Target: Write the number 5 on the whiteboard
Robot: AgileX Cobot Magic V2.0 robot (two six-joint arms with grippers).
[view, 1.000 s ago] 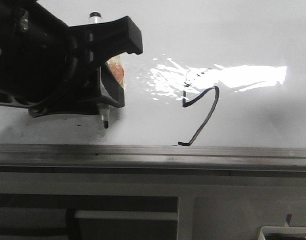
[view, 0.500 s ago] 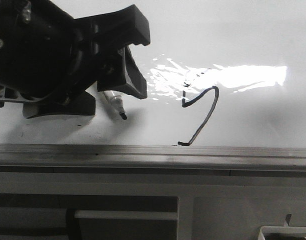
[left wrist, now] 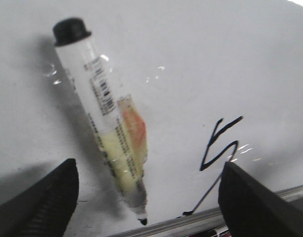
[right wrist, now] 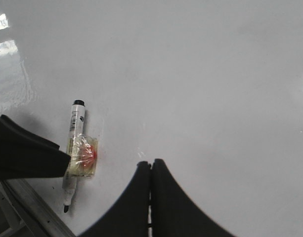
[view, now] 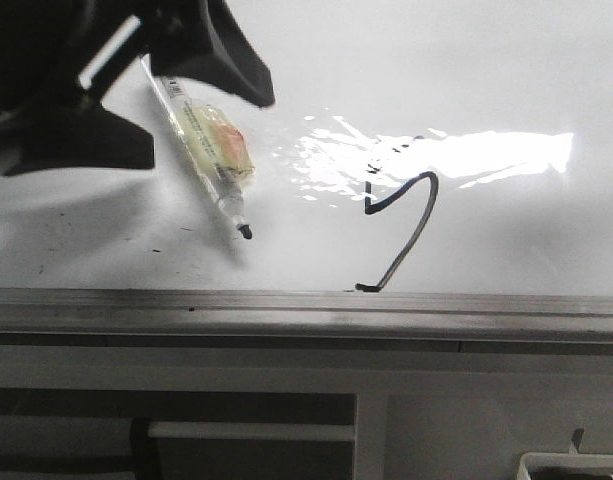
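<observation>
While the marker lies on the whiteboard, jaws gape.

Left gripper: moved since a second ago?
Yes. In the front view the left gripper has risen up and away from the whiteboard's rail, jaws open, leaving the marker lying on the whiteboard.

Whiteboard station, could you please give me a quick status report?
Left gripper open above the marker, which lies loose on the whiteboard. Right gripper shut, empty. Number 5 drawn beside the marker. Nothing in the way.
</observation>
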